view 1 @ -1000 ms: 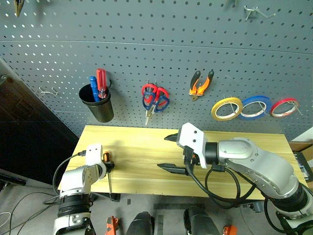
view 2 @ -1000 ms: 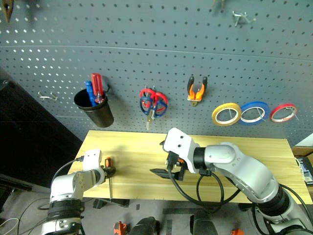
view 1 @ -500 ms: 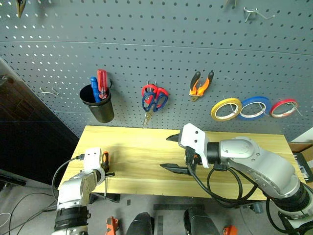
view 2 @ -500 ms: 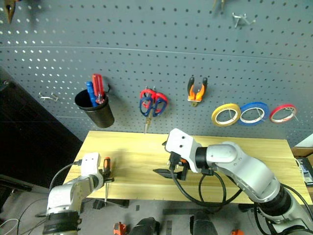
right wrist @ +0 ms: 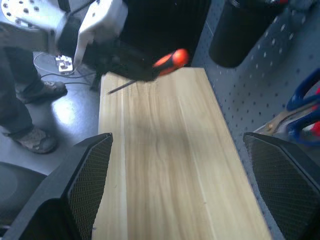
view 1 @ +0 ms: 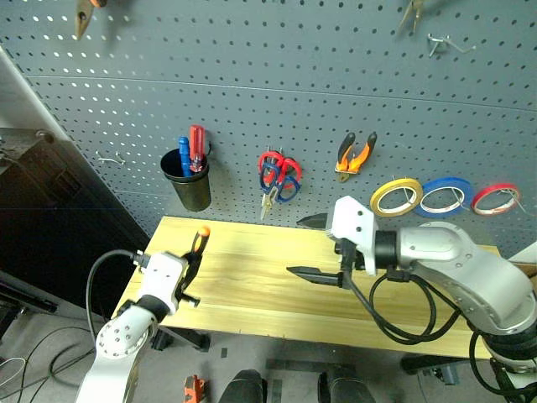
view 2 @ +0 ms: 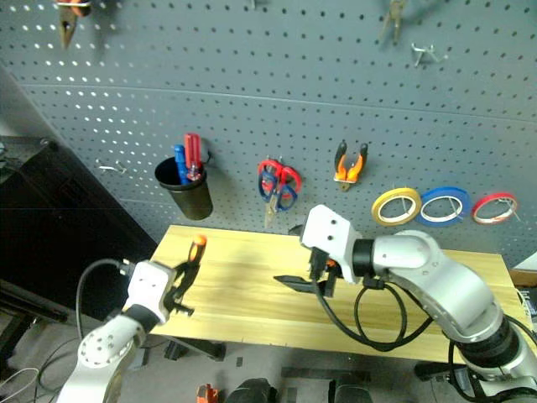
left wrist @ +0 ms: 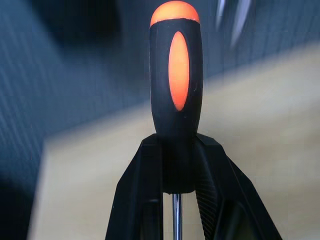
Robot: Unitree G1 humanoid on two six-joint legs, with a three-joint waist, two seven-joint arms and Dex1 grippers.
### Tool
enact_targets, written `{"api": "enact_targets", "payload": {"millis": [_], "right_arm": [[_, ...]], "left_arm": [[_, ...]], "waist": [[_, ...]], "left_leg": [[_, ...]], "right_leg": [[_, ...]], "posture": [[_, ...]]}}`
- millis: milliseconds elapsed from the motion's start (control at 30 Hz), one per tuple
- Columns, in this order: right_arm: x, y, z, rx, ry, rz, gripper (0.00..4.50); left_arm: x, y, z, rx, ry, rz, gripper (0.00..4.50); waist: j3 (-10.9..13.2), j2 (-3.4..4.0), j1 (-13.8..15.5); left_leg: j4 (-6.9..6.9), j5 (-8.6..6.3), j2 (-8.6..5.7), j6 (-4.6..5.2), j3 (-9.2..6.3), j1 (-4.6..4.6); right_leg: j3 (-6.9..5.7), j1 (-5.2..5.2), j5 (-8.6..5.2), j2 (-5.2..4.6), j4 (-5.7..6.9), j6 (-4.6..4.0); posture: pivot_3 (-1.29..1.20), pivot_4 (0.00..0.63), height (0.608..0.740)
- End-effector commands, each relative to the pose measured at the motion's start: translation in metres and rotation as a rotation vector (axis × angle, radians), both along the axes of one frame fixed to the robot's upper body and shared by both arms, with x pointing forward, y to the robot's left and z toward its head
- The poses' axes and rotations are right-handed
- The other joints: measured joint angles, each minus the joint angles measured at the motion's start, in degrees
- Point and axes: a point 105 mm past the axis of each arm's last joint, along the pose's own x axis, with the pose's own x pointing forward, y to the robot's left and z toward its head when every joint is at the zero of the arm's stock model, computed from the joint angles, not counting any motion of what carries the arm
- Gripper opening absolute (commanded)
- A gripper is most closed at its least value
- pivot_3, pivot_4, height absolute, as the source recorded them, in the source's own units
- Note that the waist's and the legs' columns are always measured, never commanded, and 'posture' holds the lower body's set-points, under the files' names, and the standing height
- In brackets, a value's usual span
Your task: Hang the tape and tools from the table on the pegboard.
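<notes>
Left end effector point(view 1: 193, 267) clamped on the screwdriver point(view 1: 197, 243), handle tip up toward the black cup point(view 1: 190, 184) on the pegboard point(view 1: 277, 92); right end effector point(view 1: 306, 248) released, farther off

Silver-grey arms, white wrist housings, black looped cables, black ribbed-pad claws point(view 1: 306, 248).

Setting: workshop. Dark grey pegboard point(view 1: 277, 75) covers the wall, with pliers point(view 1: 354, 156), scissors point(view 1: 278, 175) and tape rings point(view 1: 443, 196) hung on hooks, and a black cup point(view 1: 190, 179) of screwdrivers. Light plank counter point(view 1: 252, 281) below; cables on the grey floor point(view 1: 33, 361).
</notes>
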Motion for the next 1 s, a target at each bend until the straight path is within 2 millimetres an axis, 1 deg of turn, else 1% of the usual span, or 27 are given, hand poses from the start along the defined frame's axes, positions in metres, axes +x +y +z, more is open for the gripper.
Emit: {"api": "enact_targets", "payload": {"millis": [33, 100, 133, 200, 267, 333, 400, 467, 500, 567, 733, 800, 867, 1000], "right_arm": [[-0.003, -0.011, 0.026, 0.042, -0.057, 0.007, 4.50], [-0.001, -0.019, 0.036, 0.052, -0.071, -0.016, 4.50], [0.001, -0.023, 0.041, 0.062, -0.080, -0.032, 4.50], [0.006, -0.030, 0.049, 0.077, -0.093, -0.062, 4.50], [0.009, -0.034, 0.053, 0.078, -0.105, -0.083, 4.50], [0.012, -0.038, 0.055, 0.070, -0.114, -0.099, 4.50], [0.013, -0.040, 0.055, 0.060, -0.120, -0.106, 4.50], [0.013, -0.041, 0.056, 0.053, -0.126, -0.107, 4.50], [0.013, -0.041, 0.057, 0.053, -0.130, -0.107, 4.50], [0.014, -0.041, 0.059, 0.054, -0.137, -0.108, 4.50], [0.013, -0.040, 0.061, 0.048, -0.151, -0.107, 4.50], [0.013, -0.041, 0.063, 0.045, -0.159, -0.111, 4.50], [0.012, -0.042, 0.066, 0.049, -0.171, -0.115, 4.50], [0.012, -0.041, 0.075, 0.090, -0.185, -0.127, 4.50]], "left_arm": [[0.009, -0.019, 0.059, -0.009, -0.240, -0.045, 0.52], [0.016, -0.023, 0.090, -0.021, -0.349, -0.054, 0.52], [0.021, -0.021, 0.104, -0.043, -0.391, -0.040, 0.52], [0.029, -0.020, 0.128, -0.079, -0.459, -0.024, 0.52], [0.035, -0.018, 0.152, -0.125, -0.526, 0.000, 0.52], [0.040, -0.021, 0.178, -0.179, -0.591, -0.002, 0.52], [0.046, -0.022, 0.198, -0.236, -0.631, 0.005, 0.52], [0.055, -0.020, 0.206, -0.274, -0.635, 0.022, 0.52], [0.060, -0.016, 0.207, -0.287, -0.629, 0.037, 0.52], [0.069, -0.011, 0.200, -0.289, -0.609, 0.065, 0.52], [0.091, -0.005, 0.168, -0.304, -0.512, 0.086, 0.52], [0.100, -0.004, 0.149, -0.318, -0.460, 0.090, 1.26], [0.104, -0.003, 0.139, -0.333, -0.437, 0.090, 1.79], [0.104, -0.001, 0.137, -0.358, -0.441, 0.098, 3.01]], "waist": [[-0.59, -0.01, 0.30], [-0.98, -0.07, 0.59], [-1.10, -0.09, 0.57], [-1.24, -0.13, 0.56], [-1.55, -0.13, 0.55], [-1.74, -0.14, 0.60], [-1.94, -0.22, 0.66], [-2.25, -0.31, 0.67], [-2.44, -0.31, 0.62], [-2.90, -0.29, 0.25], [-3.54, -0.32, -0.71], [-3.79, -0.31, -0.83], [-4.04, -0.32, -0.93], [-4.16, -0.38, -1.06]], "left_leg": [[0.01, 0.00, 0.00, 0.00, 0.01, 0.00], [0.01, 0.00, -0.01, 0.01, 0.06, 0.04], [0.01, 0.00, 0.00, 0.01, 0.09, 0.05], [0.01, 0.00, -0.01, 0.01, 0.13, 0.08], [0.02, 0.00, 0.00, 0.01, 0.16, 0.10], [0.01, 0.00, 0.00, 0.01, 0.17, 0.11], [0.05, 0.01, -0.02, 0.02, 0.17, 0.09], [0.07, 0.01, -0.05, 0.02, 0.16, 0.08], [0.07, 0.01, -0.05, 0.02, 0.16, 0.08], [0.06, 0.01, -0.06, 0.02, 0.22, 0.11], [0.09, 0.02, -0.03, 0.01, 0.20, 0.17], [0.13, 0.02, -0.05, 0.01, 0.19, 0.17], [0.13, 0.02, -0.06, 0.01, 0.20, 0.17], [0.13, 0.02, -0.04, 0.01, 0.20, 0.16]], "right_leg": [[0.01, 0.00, 0.01, 0.01, 0.01, 0.00], [0.04, 0.00, 0.01, 0.05, 0.02, 0.01], [0.06, -0.01, 0.01, 0.08, 0.03, 0.00], [0.09, -0.02, 0.01, 0.09, 0.10, 0.00], [0.10, -0.02, 0.04, 0.12, 0.11, -0.04], [0.11, -0.01, 0.04, 0.13, 0.09, -0.04], [0.10, -0.02, 0.04, 0.13, 0.10, -0.04], [0.10, -0.01, 0.04, 0.13, 0.08, -0.03], [0.10, -0.01, 0.05, 0.13, 0.08, -0.03], [0.15, -0.02, 0.05, 0.13, 0.08, -0.03], [0.16, 0.02, 0.05, 0.12, 0.13, -0.03], [0.17, 0.03, 0.06, 0.12, 0.14, -0.02], [0.17, 0.03, 0.06, 0.12, 0.12, -0.02], [0.19, 0.02, 0.06, 0.08, 0.12, -0.01]], "posture": [[0.10, 0.068, 0.740], [0.11, 0.064, 0.740], [0.11, 0.064, 0.740], [0.11, 0.058, 0.740], [0.11, 0.057, 0.740], [0.10, 0.051, 0.740], [0.09, 0.047, 0.740], [0.08, 0.042, 0.740], [0.08, 0.042, 0.740], [0.07, 0.036, 0.740], [0.05, 0.030, 0.740], [0.03, 0.026, 0.740], [0.01, 0.026, 0.740], [0.01, 0.026, 0.740]]}}
